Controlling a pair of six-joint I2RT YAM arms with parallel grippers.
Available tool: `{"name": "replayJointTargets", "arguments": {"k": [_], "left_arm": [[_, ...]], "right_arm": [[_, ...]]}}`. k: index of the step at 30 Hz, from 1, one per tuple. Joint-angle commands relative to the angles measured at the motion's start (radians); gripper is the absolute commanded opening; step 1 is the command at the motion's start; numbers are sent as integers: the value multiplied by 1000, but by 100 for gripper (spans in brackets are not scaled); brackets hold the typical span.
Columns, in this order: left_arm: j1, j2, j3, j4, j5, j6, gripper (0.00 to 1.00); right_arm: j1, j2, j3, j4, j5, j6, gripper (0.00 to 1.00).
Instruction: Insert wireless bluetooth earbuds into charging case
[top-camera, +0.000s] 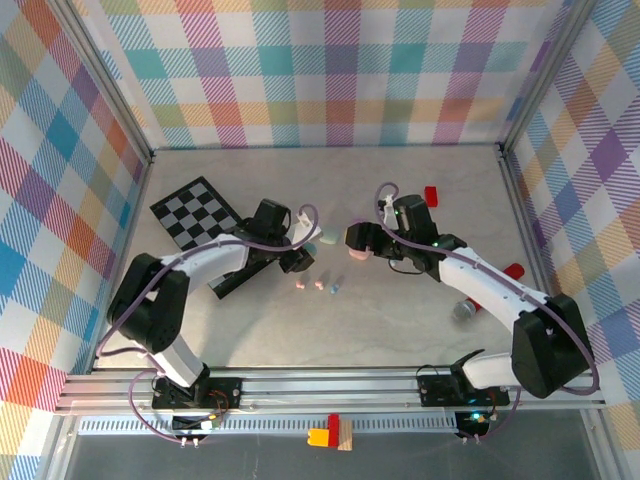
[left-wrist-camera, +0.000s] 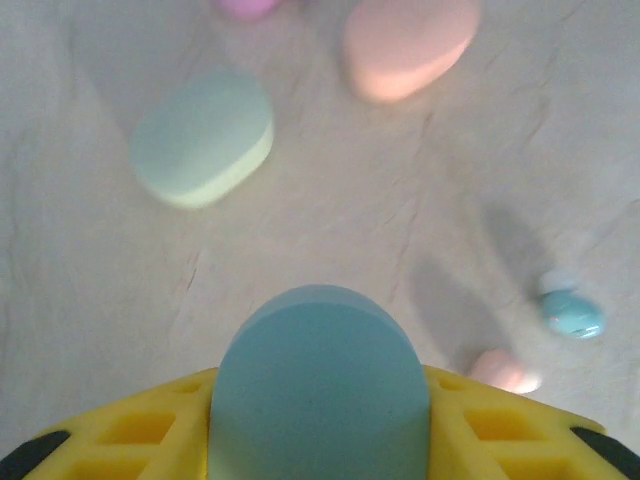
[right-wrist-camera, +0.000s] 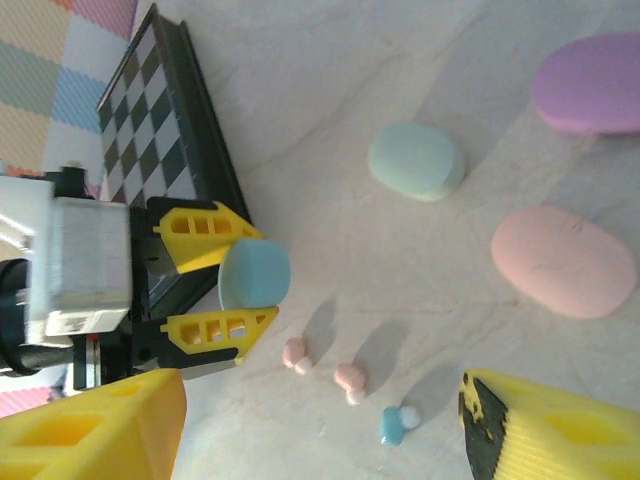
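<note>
Standing by the table (top-camera: 400, 330), I see the left gripper (right-wrist-camera: 260, 275) with its yellow fingers (right-wrist-camera: 205, 240) pinching a light blue case (right-wrist-camera: 250, 270) by its sides. It holds this oval pebble just off the right edge of the checkerboard (right-wrist-camera: 160, 130), which takes up the upper left of the right wrist view. In the left wrist view the same case sits at the bottom centre, wedged between the two yellow fingers.

The right gripper (right-wrist-camera: 320, 400) has its fingers spread wide, one in each lower corner of its own view, with nothing between them but bare table and earbuds.

The earbuds lie loose on the table in a short slanting row, low in the right wrist view. A pink earbud (right-wrist-camera: 295, 354) is on the left, a second pink earbud (right-wrist-camera: 350, 380) is beside it, and a blue earbud (right-wrist-camera: 395, 424) with a white tip is on the right. All three are apart from one another and from every case. From overhead they lie just below the gap between the two grippers.

Three more cases rest closed on the table: a mint case (right-wrist-camera: 415, 160) above the middle of the frame, a pink case (right-wrist-camera: 563, 262) at the right, and a purple case (right-wrist-camera: 590, 83) in the upper right corner. A red block (top-camera: 432, 193) stands further back, right of centre in the overhead view
</note>
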Motion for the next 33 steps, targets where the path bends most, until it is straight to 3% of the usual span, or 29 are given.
{"name": "replayJointTargets", "arguments": {"k": [1,7,14,19,26,33], "left_arm": [[-17,-78,-61,183,131,6,44],[-33,-188,-149,319,246,30,44],[-63,-219,-147,300,249,38,44],[-80,-222,-136,290,250,46,44],[-93,-228,-131,282,260,49,44],[-100,-217,-124,298,248,38,45]], "right_arm": [[-11,-32,-17,-16,-111,38,72],[-11,0,-2,40,-269,46,72],[0,75,31,111,-406,73,71],[14,101,53,114,-407,78,70],[14,125,52,119,-398,98,54],[32,166,73,118,-439,98,54]]}}
